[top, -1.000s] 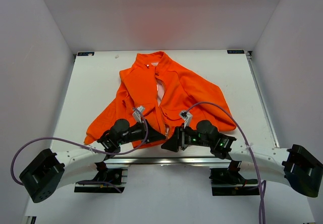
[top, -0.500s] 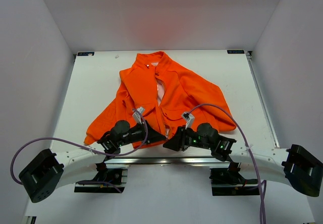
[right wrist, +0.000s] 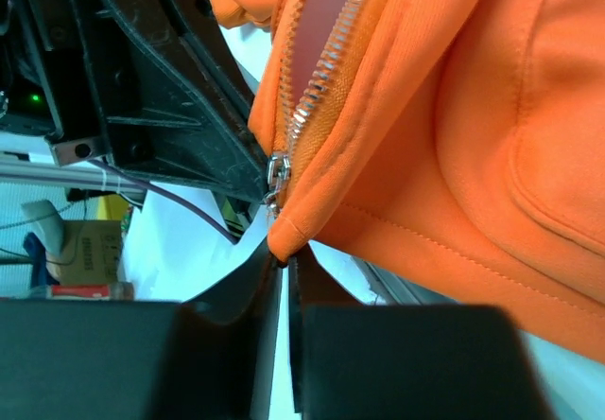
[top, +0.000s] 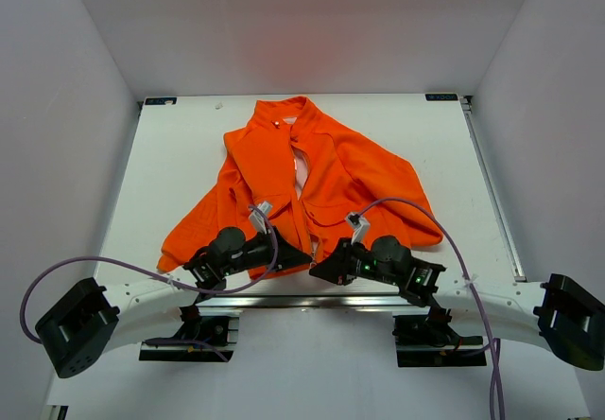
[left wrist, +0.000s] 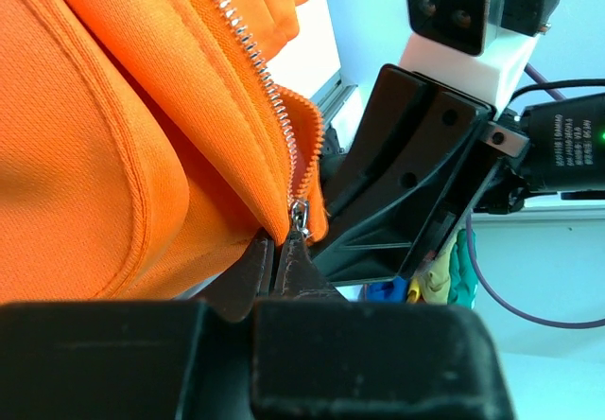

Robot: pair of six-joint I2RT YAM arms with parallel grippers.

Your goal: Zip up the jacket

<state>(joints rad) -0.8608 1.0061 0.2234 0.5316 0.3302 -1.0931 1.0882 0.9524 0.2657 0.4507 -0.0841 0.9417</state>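
Right gripper (right wrist: 284,261) pinches the jacket (top: 331,169) hem (beside the zipper (right wrist: 317,89)), its wrist shifted slightly rightward; left gripper (left wrist: 277,250) clamps the opposite hem, unmoved.

One jacket (top: 331,169), two end effectors (left wrist: 280,259) (right wrist: 284,267)

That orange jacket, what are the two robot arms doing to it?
The bright orange soft fabric jacket lies on the white table. Both arms pinch its bottom hem at the front opening. The left end effector and the right end effector are each shut on fabric just under the small silver zipper slider. The slider sits at the very bottom, so the jacket is not yet zipped, and pale pink lining shows in the gap.
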